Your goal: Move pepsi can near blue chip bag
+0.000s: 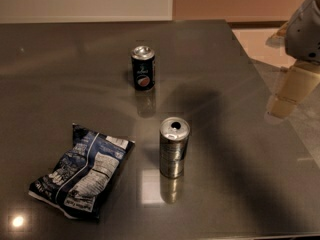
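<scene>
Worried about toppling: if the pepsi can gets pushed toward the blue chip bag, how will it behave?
Upright and short, the pepsi can would probably slide on the glossy table if pushed low; pushed high, it might tip and roll. Its round metal wall likely feels slippery. The gripper hangs by the table's right edge.

Gripper [289,95], blurred, half beyond right edge
</scene>
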You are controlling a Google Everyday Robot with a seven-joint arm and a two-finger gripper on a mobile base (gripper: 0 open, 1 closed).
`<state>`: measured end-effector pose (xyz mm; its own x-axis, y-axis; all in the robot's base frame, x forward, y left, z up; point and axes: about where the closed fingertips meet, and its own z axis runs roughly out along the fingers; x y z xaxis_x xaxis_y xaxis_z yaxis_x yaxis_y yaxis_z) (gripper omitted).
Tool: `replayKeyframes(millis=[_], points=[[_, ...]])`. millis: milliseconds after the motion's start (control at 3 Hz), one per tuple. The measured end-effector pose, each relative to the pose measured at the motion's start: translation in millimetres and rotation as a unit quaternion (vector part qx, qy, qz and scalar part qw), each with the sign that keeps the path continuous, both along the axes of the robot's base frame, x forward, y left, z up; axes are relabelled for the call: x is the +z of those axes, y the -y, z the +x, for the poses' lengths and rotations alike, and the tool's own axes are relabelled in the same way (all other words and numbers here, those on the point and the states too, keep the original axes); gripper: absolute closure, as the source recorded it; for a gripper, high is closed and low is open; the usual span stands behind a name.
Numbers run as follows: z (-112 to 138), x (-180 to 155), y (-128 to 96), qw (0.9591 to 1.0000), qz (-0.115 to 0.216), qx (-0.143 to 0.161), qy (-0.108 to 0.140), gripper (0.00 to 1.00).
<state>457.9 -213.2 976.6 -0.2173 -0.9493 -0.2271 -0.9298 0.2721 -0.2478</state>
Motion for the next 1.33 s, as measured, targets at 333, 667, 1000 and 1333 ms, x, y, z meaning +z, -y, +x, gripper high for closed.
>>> replayKeyframes(millis=[333,667,1000,1333], points=[[32,0,-2,0.9997,0.023,0.005,0.005,0.00],[67,-9,-20,0.9981,0.057,0.021,0.010,0.00],[98,-21,-50,0.9941,0.101,0.036,0.014,0.00],[124,-35,-87,0.9887,0.142,0.046,0.016,0.00]])
